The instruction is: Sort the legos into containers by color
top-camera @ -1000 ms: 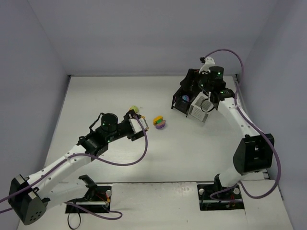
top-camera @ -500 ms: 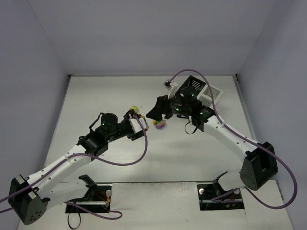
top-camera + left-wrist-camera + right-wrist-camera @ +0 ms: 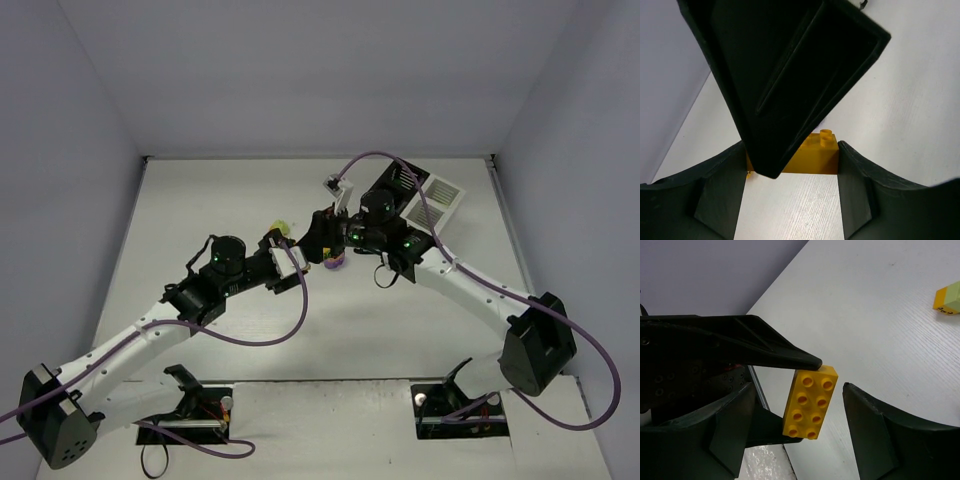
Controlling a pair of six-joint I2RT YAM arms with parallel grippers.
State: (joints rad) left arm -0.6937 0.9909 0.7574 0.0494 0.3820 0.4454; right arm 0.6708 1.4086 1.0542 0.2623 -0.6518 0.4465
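Observation:
A yellow two-by-four brick (image 3: pixel 810 402) is clamped by its ends between the fingers of my left gripper (image 3: pixel 292 262), held above the table; it also shows in the left wrist view (image 3: pixel 816 157). My right gripper (image 3: pixel 320 238) is open, its jaws standing either side of that brick without touching it (image 3: pixel 799 390). One right finger (image 3: pixel 785 75) hangs over the left jaws. A purple-and-orange stacked brick (image 3: pixel 336 260) lies just beside both grippers. A lime-and-yellow brick (image 3: pixel 281 228) lies behind the left gripper and shows in the right wrist view (image 3: pixel 947 299). The black-and-white containers (image 3: pixel 440 195) stand at the back right.
The two arms meet near the table's middle, their wrists almost touching. The side walls (image 3: pixel 90 200) and back wall bound the white table (image 3: pixel 200 200). Purple cables loop from both arms. The arm bases sit at the near edge.
My right arm has swung left from the containers to the left gripper and put its open jaws around the yellow brick. The left arm has stayed still.

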